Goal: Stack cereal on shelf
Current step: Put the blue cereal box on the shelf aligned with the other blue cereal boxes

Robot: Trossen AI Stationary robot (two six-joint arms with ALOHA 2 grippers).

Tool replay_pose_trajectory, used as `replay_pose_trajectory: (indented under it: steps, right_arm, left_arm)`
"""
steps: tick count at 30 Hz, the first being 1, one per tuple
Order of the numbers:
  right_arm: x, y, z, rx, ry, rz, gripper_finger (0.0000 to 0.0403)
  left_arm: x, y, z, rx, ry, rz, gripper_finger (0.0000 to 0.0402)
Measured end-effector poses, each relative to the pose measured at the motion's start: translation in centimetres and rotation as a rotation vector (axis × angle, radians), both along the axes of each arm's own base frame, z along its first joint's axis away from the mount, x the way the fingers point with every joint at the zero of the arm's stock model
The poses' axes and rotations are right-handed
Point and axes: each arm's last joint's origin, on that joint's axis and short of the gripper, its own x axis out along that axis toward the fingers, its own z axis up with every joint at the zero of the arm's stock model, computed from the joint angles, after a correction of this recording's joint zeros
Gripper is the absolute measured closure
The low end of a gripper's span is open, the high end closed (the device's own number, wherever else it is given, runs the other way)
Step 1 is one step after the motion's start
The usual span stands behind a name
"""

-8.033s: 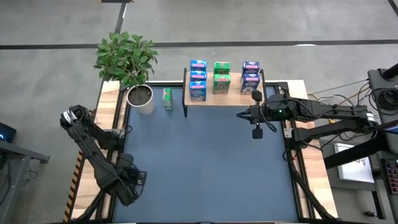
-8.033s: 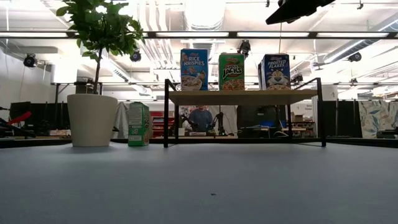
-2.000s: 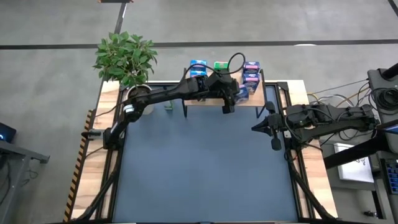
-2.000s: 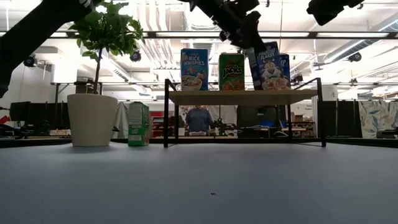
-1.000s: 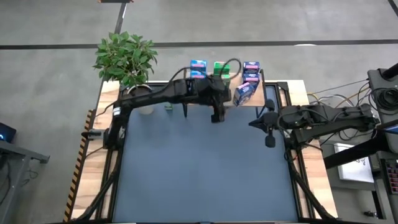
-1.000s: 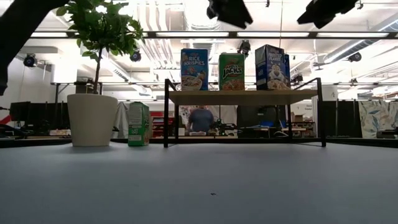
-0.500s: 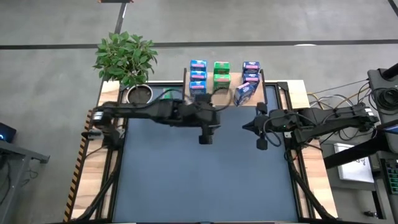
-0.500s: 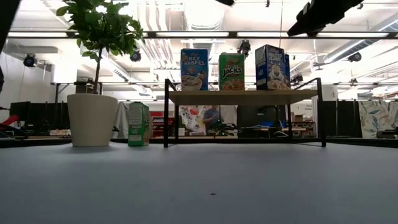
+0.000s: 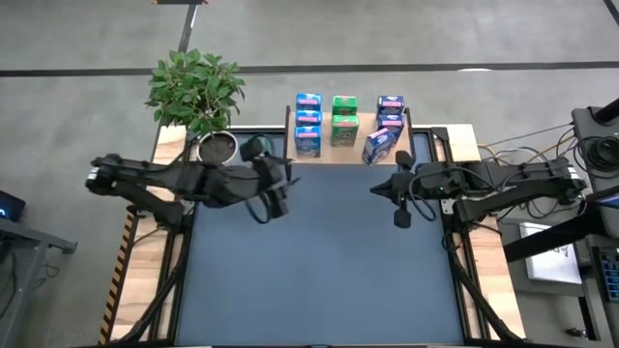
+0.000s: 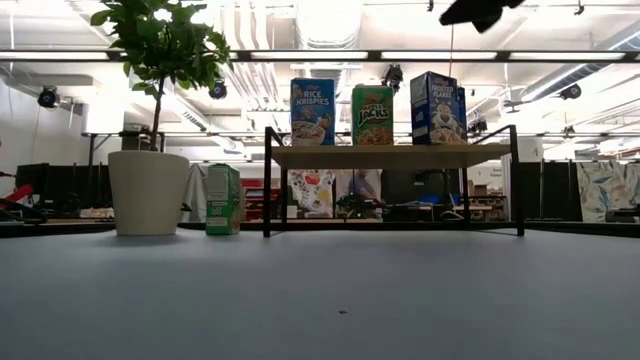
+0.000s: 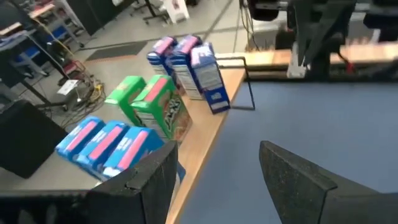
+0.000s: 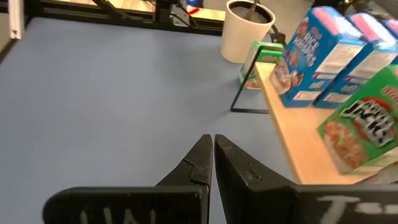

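Cardboard cereal boxes on the shelf, upper centre, look light, stiff, crushable; pinch the flat sides: left gripper jaws half open, empty; right gripper jaws closed, empty.

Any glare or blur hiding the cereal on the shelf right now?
Low view: ceiling lights glare behind, yet the cereal labels read clearly. Left wrist view: boxes slightly soft, the left gripper fingers blurred. Right wrist view: the shelf lit evenly.
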Motion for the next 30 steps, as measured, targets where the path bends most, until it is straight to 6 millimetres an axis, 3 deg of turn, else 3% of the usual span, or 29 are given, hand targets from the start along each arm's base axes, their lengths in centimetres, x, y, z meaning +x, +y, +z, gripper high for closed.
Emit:
replay_pose_trajectory:
  steps: [9,17,25,30]
  right_arm:
    - [2.7,-2.2,4.0,-0.087,0.157,-0.061,0.0394]
    - [4.4,-7.0,6.5,-0.128,0.346,-0.193,0.0394]
    - [3.6,-11.9,8.1,-0.123,0.489,-0.328,0.0394]
    - [3.2,-13.6,7.7,-0.082,0.521,-0.283,0.0394]
  left_arm:
    - [-3.0,0.4,-1.3,-0.021,-0.117,-0.001,0.0192]
    - [-3.8,0.6,-1.9,-0.020,-0.132,-0.002,0.0192]
    - [-3.8,0.5,-1.9,0.007,-0.114,-0.012,0.0192]
    - [-3.8,0.5,-1.9,0.021,-0.104,-0.018,0.0192]
